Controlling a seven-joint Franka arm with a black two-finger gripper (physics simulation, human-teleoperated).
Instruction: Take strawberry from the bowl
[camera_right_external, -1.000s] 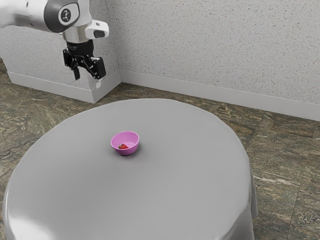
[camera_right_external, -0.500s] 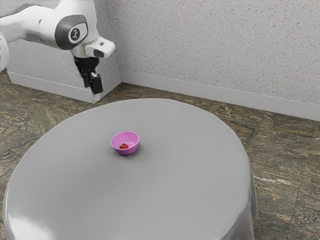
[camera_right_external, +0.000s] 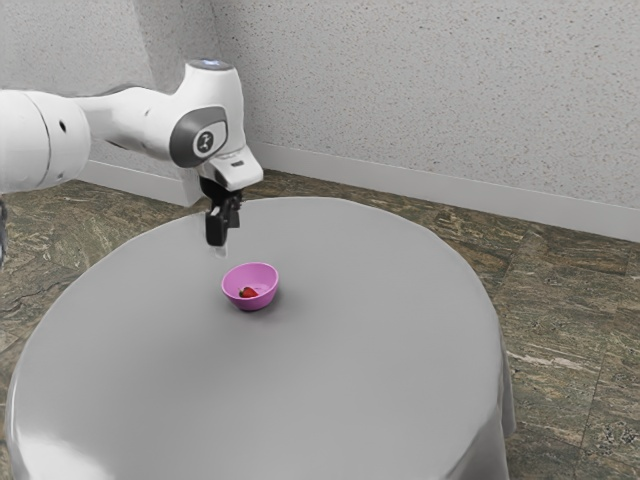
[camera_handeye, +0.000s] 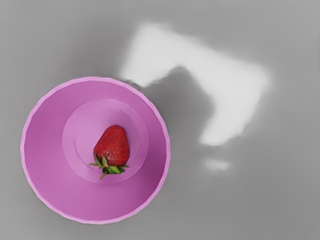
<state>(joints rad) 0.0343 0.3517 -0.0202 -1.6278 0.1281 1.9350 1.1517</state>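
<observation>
Item: black fingers (camera_right_external: 221, 238), above the table near the bowl; whether parted or together, cannot tell. No contact with the fruit seen.
Item: bowl (camera_handeye: 45, 150), pink, upright, round-rimmed. Its wall is the likely snag: centre over the fruit rather than the bowl, then descend steeply inside the rim.
Item: strawberry (camera_handeye: 113, 145), red, one, lying on the bowl's bottom, leafy crown (camera_handeye: 107, 167) attached. Best taken across the broad red flanks, closing gently, then raised straight until clear of the rim.
Item: table (camera_right_external: 350, 380), grey-covered, beneath the bowl.
Item: stone-patterned floor (camera_right_external: 560, 330); beyond, speckled wall (camera_right_external: 420, 80).
</observation>
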